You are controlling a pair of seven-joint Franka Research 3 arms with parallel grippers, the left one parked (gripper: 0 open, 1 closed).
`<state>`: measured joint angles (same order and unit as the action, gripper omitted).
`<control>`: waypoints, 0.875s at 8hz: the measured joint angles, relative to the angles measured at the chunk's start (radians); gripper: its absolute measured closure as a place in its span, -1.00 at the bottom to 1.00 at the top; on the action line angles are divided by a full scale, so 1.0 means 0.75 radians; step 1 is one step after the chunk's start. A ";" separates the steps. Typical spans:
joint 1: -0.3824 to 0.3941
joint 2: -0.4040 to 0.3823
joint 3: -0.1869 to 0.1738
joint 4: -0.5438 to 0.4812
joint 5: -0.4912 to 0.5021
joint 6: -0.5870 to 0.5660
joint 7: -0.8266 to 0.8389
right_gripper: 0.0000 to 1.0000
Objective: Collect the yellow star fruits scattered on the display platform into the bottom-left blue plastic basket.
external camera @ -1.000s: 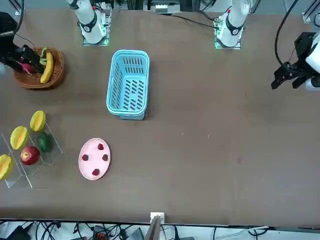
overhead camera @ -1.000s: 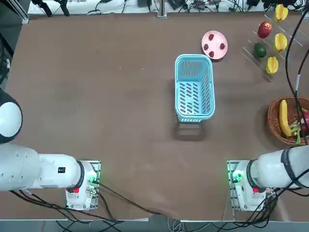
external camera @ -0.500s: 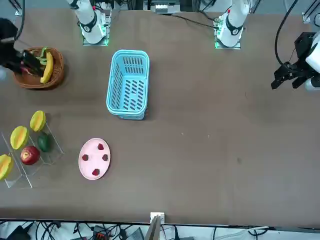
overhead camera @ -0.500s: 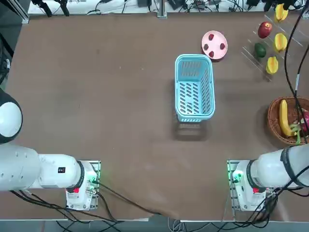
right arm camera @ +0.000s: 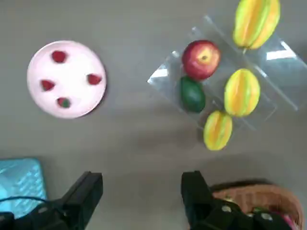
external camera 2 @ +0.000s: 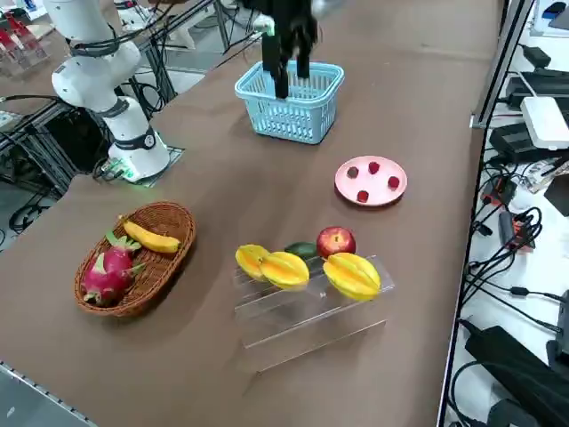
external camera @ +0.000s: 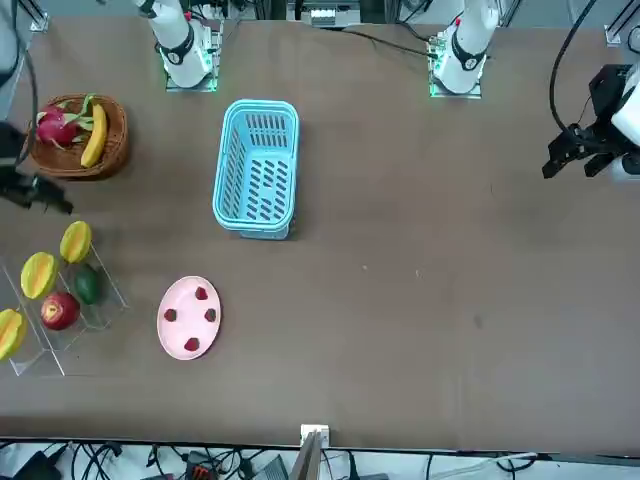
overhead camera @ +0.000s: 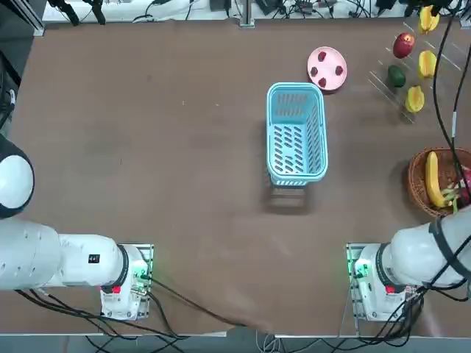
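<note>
Three yellow star fruits (overhead camera: 415, 98) are seen from overhead on the display platform (overhead camera: 383, 82) at the desk's (overhead camera: 162, 147) far right, beside a red apple (overhead camera: 402, 45) and a green fruit (overhead camera: 397, 76); the blue plastic basket (overhead camera: 296, 133) stands well apart, mid-desk, with nothing seen in it.

From the front, the right gripper (external camera: 28, 190) is seen at the left edge, between the wicker basket (external camera: 75, 140) and the platform; a pink plate (external camera: 189, 317) lies near the platform.

From the right side, the star fruits are seen in a row on the clear steps.

At the wrist, the gripper's fingers (right arm camera: 81, 199) are spread wide with nothing held, the fruits lying beyond them, untouched.
</note>
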<state>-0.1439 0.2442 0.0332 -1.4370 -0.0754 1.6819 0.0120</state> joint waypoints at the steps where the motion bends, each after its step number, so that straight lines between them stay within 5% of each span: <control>1: -0.057 0.076 -0.002 0.043 -0.004 0.077 -0.046 -1.00; 7: -0.221 0.443 -0.006 0.349 -0.016 0.353 -0.172 -1.00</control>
<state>-0.3100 0.5765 0.0286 -1.1754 -0.0878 1.9465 -0.1167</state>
